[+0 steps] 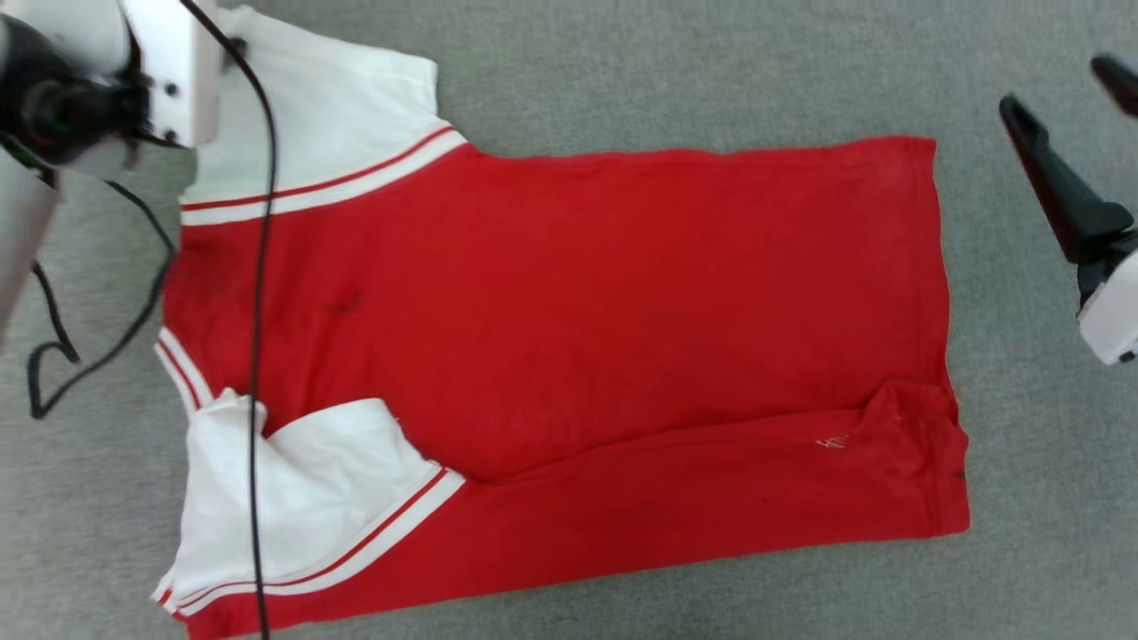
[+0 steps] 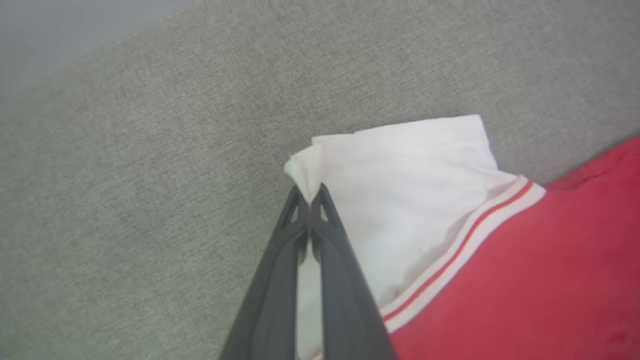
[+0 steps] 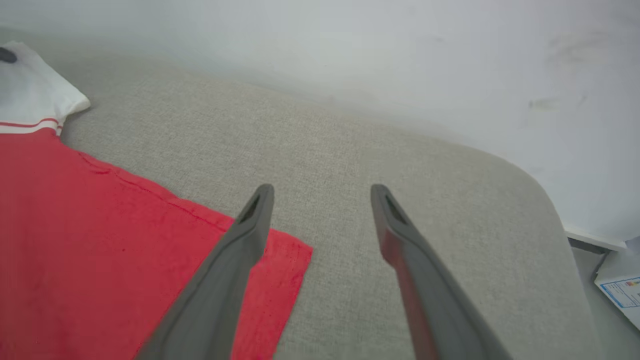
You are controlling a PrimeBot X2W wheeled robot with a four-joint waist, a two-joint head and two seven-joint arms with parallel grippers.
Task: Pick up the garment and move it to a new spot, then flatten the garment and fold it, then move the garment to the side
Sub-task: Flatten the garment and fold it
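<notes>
The garment [image 1: 551, 338] lies spread on the grey fabric surface with its red back up, collar end to the left and hem to the right. Its near white sleeve [image 1: 293, 498] is folded in over the red body, and the near long edge is turned over. At the upper left my left arm [image 1: 116, 80] reaches over the far white sleeve [image 1: 329, 116]. My left gripper [image 2: 311, 197] is shut on that sleeve's corner [image 2: 305, 170], which bunches up between the tips. My right gripper [image 1: 1055, 84] stands open above the bare surface just beyond the hem's far corner [image 3: 285, 255], holding nothing [image 3: 322, 192].
A black cable [image 1: 258, 356] from my left arm hangs across the garment's left part and loops on the surface [image 1: 53, 373]. The grey surface [image 1: 622, 80] ends in a rounded edge [image 3: 545, 200] before a pale wall. A white box [image 3: 620, 285] sits beyond that edge.
</notes>
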